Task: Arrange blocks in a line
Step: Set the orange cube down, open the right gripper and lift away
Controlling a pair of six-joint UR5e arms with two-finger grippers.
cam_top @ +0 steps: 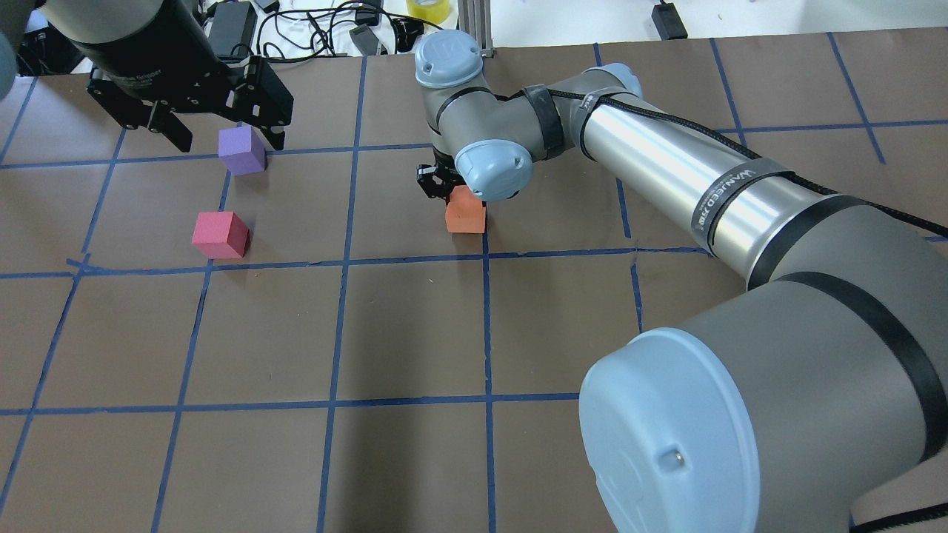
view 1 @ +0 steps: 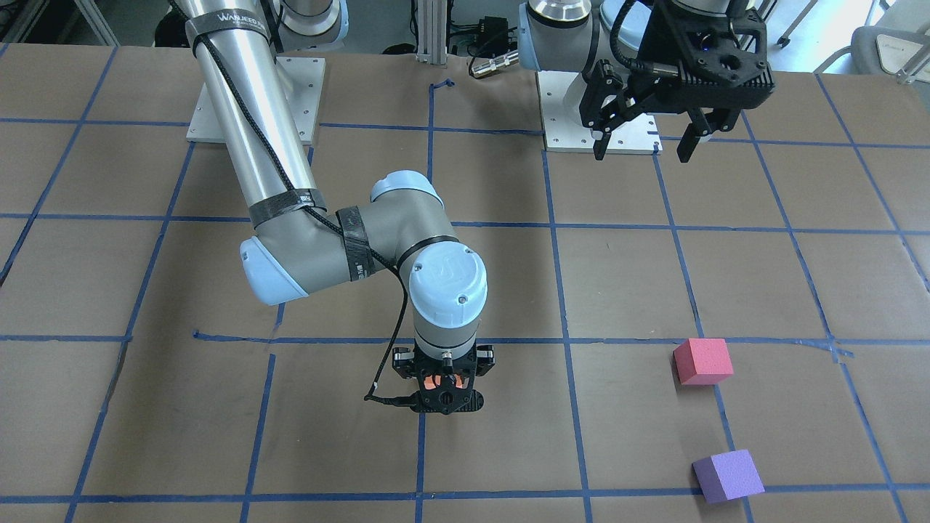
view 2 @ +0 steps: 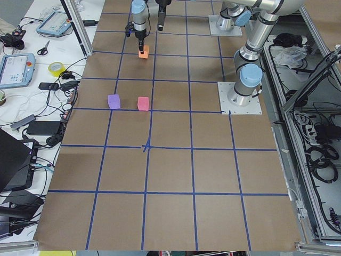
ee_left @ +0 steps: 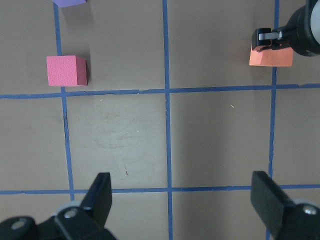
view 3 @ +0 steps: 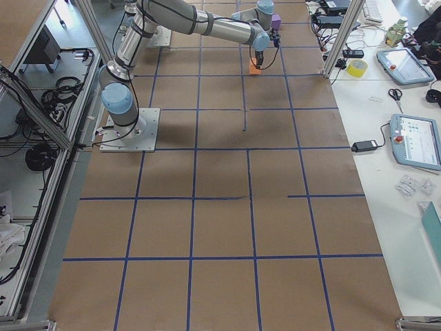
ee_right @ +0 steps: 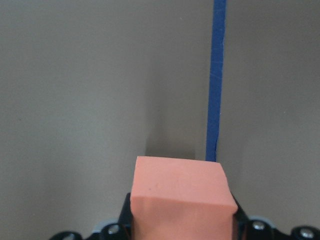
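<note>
My right gripper (view 1: 443, 392) points straight down near the table's middle and is shut on the orange block (cam_top: 465, 216), which fills the bottom of the right wrist view (ee_right: 182, 195). The block is at or just above the table; I cannot tell if it touches. The pinkish-red block (cam_top: 219, 235) and the purple block (cam_top: 241, 149) sit apart on the table's left side, the purple one farther from the robot. My left gripper (view 1: 643, 145) is open and empty, held high near its base; both blocks show in the left wrist view: pinkish-red (ee_left: 66, 70), purple (ee_left: 70, 2).
The table is brown paper (cam_top: 415, 333) with a grid of blue tape lines. The arm base plates (view 1: 254, 102) are at the robot's side. Cables and tools (view 2: 48, 69) lie beyond the far table edge.
</note>
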